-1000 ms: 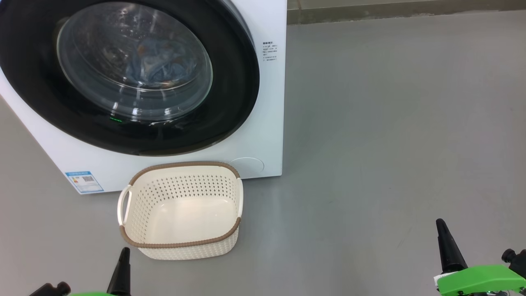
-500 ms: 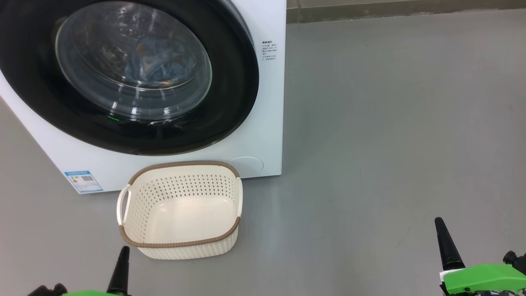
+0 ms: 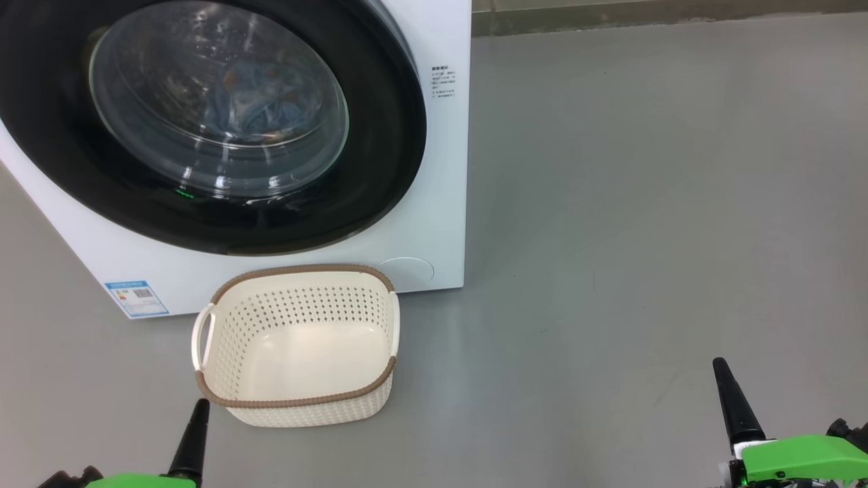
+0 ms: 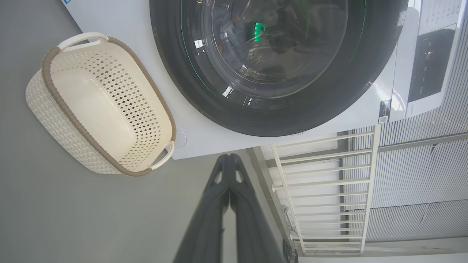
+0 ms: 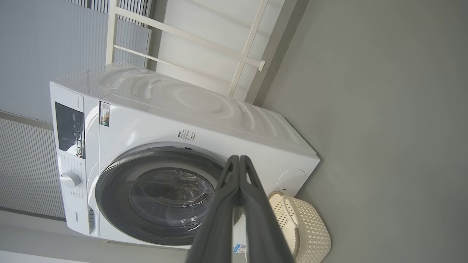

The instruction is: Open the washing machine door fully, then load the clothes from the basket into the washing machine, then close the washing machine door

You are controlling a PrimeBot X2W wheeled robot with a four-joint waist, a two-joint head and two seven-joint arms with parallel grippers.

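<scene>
The white washing machine (image 3: 434, 203) fills the upper left of the head view, its round black-rimmed door (image 3: 380, 169) closed flat against the front. Blue cloth shows through the glass window (image 3: 217, 102). The cream perforated basket (image 3: 298, 346) stands on the floor just before the machine and has nothing inside. My left gripper (image 3: 193, 434) is shut at the bottom left, just short of the basket's near left corner. My right gripper (image 3: 729, 396) is shut at the bottom right, far from both. The wrist views show the door (image 4: 274, 62) (image 5: 161, 197), the basket (image 4: 98, 106) (image 5: 307, 230) and each gripper (image 4: 229, 160) (image 5: 238, 162) shut on nothing.
Bare grey floor (image 3: 644, 203) stretches to the right of the machine. A blue label sticker (image 3: 135, 298) sits at the machine's lower left front. A white metal rack (image 4: 321, 190) stands against the wall beside the machine.
Both grippers have stayed at about the same height, and the whole picture has hardly shifted. The door and basket stand as before.
</scene>
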